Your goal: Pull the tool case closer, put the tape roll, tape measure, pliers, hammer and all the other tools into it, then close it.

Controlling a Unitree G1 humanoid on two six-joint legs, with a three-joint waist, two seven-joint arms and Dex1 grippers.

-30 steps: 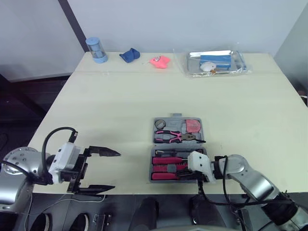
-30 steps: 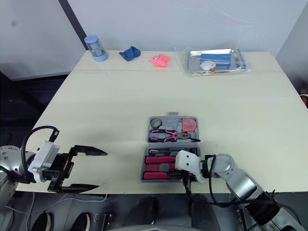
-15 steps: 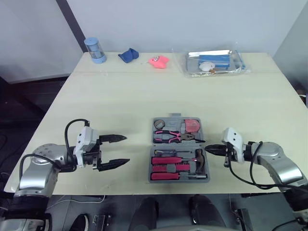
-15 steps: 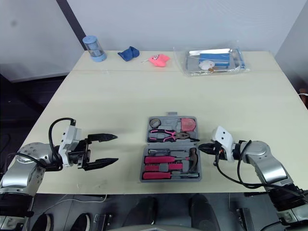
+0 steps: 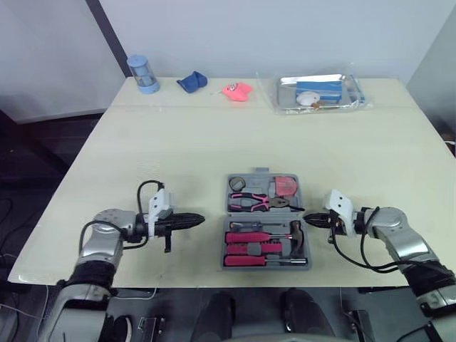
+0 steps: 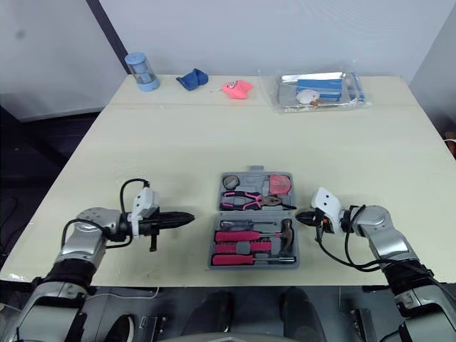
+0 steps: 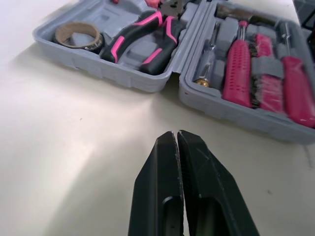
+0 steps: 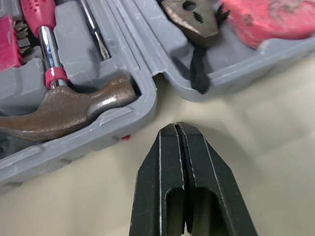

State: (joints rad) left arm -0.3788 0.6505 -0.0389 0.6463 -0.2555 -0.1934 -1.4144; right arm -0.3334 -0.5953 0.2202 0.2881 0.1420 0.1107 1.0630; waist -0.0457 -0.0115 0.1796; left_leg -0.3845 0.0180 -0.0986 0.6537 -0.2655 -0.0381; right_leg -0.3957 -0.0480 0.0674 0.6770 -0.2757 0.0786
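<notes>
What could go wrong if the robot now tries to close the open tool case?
1. A black cord at the nose of the pliers hangs over the wall of the tool case. The two halves might pinch it and not shut fully.
2. The left end effector and the right end effector are both shut and low beside the case. A push could slide the case instead of folding it.

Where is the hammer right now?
In the head views, the hammer lies at the right end of the case, near half, beside the right gripper.
</notes>
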